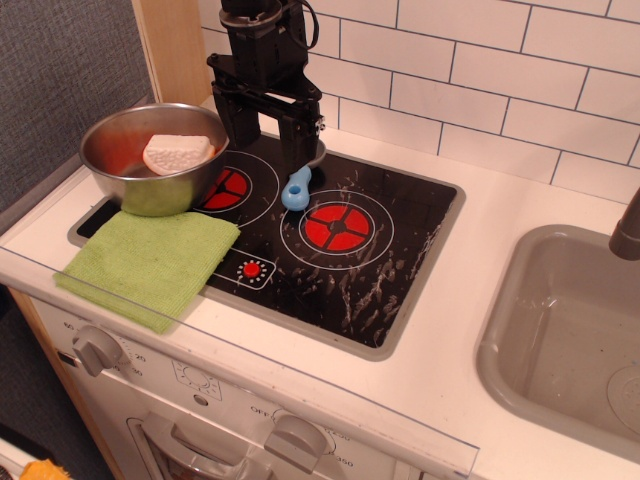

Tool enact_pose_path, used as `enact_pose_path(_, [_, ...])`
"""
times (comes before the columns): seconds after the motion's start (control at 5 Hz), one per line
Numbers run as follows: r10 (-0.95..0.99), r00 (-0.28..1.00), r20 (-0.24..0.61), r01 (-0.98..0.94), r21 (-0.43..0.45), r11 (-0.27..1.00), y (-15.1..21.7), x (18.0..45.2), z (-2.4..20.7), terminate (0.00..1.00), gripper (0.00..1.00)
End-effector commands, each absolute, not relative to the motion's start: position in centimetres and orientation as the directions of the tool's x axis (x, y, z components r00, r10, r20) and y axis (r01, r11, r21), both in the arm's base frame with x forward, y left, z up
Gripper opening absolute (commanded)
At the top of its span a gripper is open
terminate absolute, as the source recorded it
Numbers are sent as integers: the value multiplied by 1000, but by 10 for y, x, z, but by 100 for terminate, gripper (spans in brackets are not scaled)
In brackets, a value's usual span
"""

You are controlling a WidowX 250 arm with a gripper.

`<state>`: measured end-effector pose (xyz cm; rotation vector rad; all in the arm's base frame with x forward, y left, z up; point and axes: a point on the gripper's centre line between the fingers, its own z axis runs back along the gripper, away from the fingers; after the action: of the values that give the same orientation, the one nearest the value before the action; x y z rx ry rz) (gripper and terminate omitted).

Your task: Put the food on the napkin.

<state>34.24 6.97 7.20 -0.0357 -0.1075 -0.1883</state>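
Note:
The food (178, 153), a small whitish wedge with an orange edge, lies inside the steel bowl (105, 165) at the back left of the stove. The light green napkin (150, 260) lies flat in front of the bowl, over the stove's front left corner. My black gripper (267, 152) hangs just right of the bowl, above the left burner. Its two fingers stand apart with nothing between them. It is apart from the food.
A blue-handled grey scoop (297, 186) lies between the two red burners, right beside my right finger. The black cooktop (380, 270) has white smears. A grey sink (570, 330) is at the right. A tiled wall stands behind.

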Motion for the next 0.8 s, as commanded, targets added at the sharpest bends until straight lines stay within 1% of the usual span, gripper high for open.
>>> enact_pose_path(0.0, [-185, 977, 110, 189, -25, 982, 70, 342, 72, 0, 100])
enact_pose_path(0.2, [-222, 965, 140, 226, -19, 974, 81, 343, 92, 0, 100])
enact_pose_path(0.4, [-277, 948, 156, 276, 29, 961, 105, 342, 109, 0, 100])
enact_pose_path(0.6, [-280, 947, 158, 273, 67, 960, 130, 341, 114, 0, 100])
